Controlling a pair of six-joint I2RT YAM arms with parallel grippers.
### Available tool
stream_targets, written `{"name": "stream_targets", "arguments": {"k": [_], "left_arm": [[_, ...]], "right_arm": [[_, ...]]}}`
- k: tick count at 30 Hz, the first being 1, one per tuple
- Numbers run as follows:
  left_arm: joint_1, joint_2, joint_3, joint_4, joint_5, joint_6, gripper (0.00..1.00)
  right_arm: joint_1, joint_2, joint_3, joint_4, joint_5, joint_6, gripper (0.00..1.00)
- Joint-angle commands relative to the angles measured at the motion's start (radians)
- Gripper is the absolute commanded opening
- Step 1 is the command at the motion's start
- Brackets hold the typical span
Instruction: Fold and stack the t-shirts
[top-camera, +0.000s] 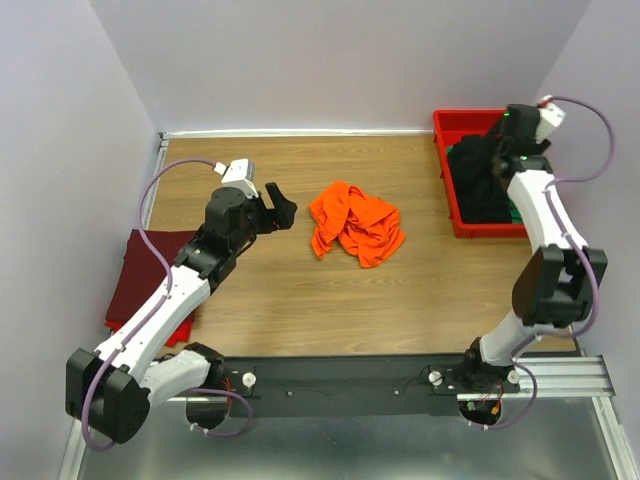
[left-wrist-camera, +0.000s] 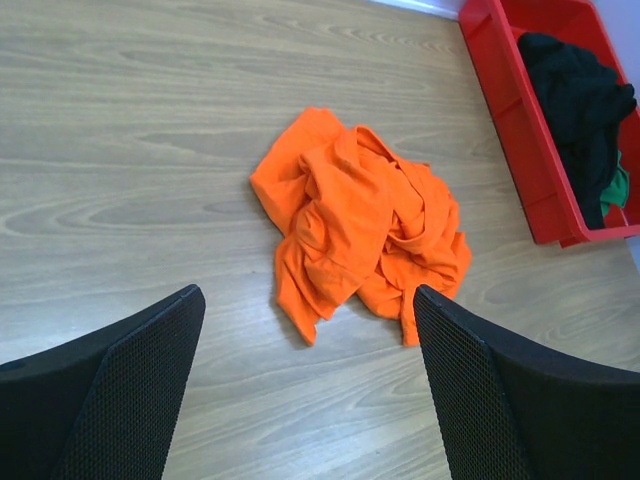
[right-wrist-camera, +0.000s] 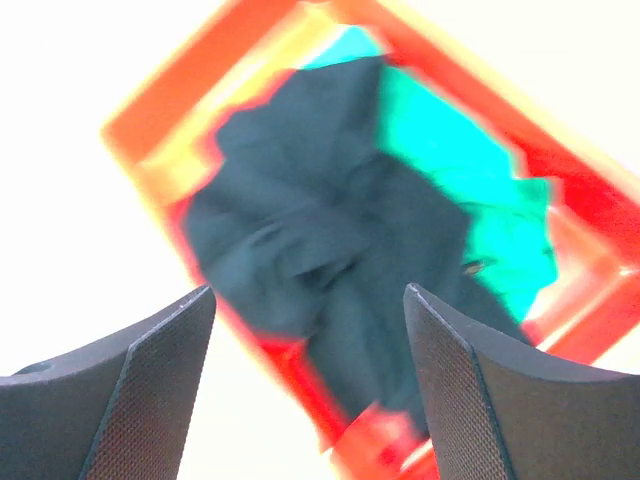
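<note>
So your table (top-camera: 270, 300) is a wood-grain top. Pretty much dead centre you've got the orange shirt (top-camera: 355, 222) lying in a crumpled heap. Over at the left edge a maroon shirt (top-camera: 150, 265) lies flat. The red tray (top-camera: 445, 125) sits on the far right corner, with a black shirt (top-camera: 480, 180) heaped in it. The orange shirt is well apart from both.

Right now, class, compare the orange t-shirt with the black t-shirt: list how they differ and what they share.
The orange t-shirt lies on the wooden table; the black t-shirt sits inside the red tray. The orange t-shirt lies alone; the black t-shirt has green cloth beside it. Both are crumpled, not folded.
</note>
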Motion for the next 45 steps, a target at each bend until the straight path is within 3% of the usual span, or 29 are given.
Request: {"name": "stream_targets", "arguments": {"k": [1, 5, 7, 16, 38, 45], "left_arm": [[-0.016, 0.056, -0.05, 0.069, 0.037, -0.067, 0.89], [-0.039, 0.085, -0.107, 0.111, 0.014, -0.128, 0.87], [-0.044, 0.088, -0.139, 0.149, 0.007, -0.154, 0.85], [-0.045, 0.087, -0.196, 0.171, -0.049, -0.177, 0.83], [-0.044, 0.084, -0.177, 0.152, -0.061, -0.136, 0.83], [-0.044, 0.09, -0.179, 0.154, -0.059, -0.134, 0.83]], "right_arm": [[0.23, -0.103, -0.096, -0.006, -0.038, -0.019, 0.81], [0.434, -0.146, -0.247, 0.035, -0.077, 0.012, 0.75], [0.534, -0.154, -0.329, 0.075, -0.13, 0.041, 0.66], [0.79, -0.119, -0.472, 0.233, -0.213, 0.179, 0.65], [0.831, 0.114, -0.415, 0.428, -0.244, 0.271, 0.64], [0.832, 0.117, -0.41, 0.448, -0.245, 0.289, 0.49]]}}
